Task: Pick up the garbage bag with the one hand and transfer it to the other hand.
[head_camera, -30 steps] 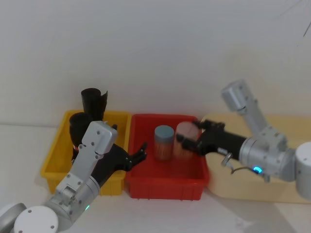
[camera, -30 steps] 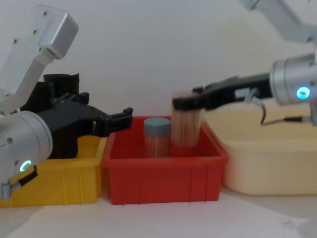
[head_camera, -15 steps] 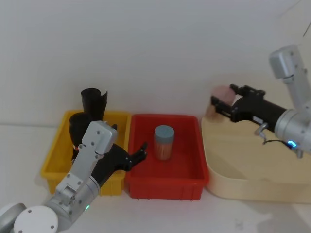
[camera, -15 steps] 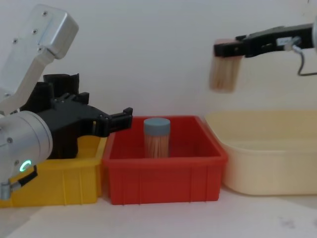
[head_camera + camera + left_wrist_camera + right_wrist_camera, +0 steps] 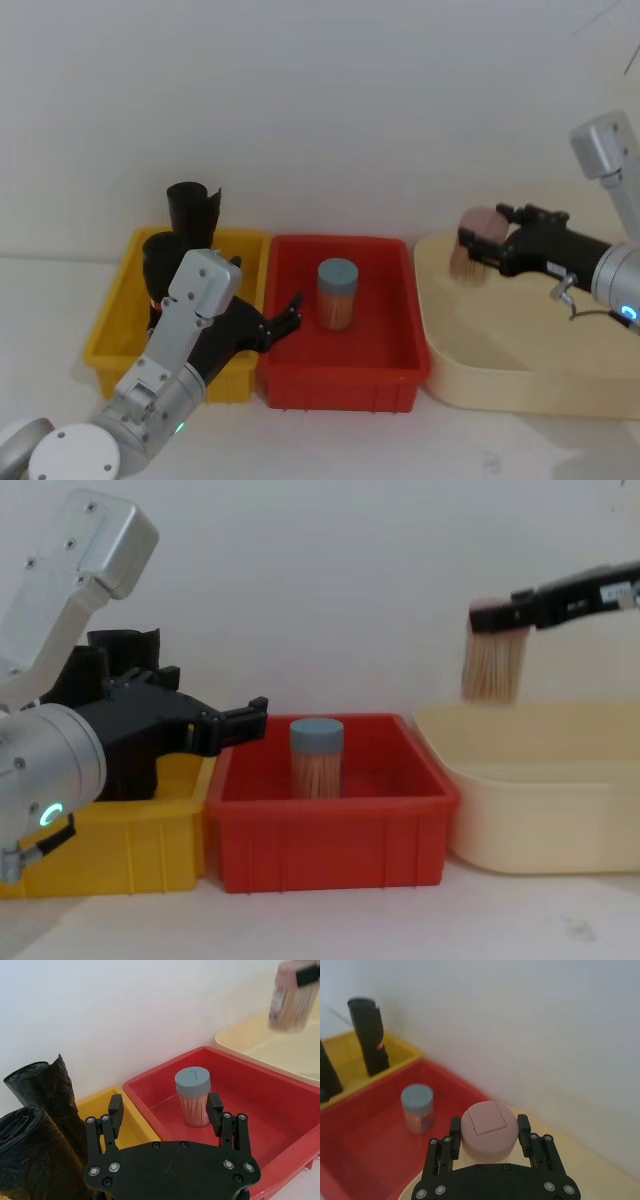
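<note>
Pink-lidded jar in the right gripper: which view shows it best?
Chest view: the pink-lidded jar hangs side-on from the right gripper above the beige tub. Right wrist view shows its lid gripped between the fingers; head view sees it from above; left wrist view catches it far off.

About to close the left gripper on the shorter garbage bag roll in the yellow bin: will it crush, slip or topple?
The garbage bag looks like crinkled rolled film, so it will probably dent under a grip. Its plastic shows a sheen and may slip. It stands upright in the yellow bin beside the taller roll, so a sideways nudge could tip it.
</note>
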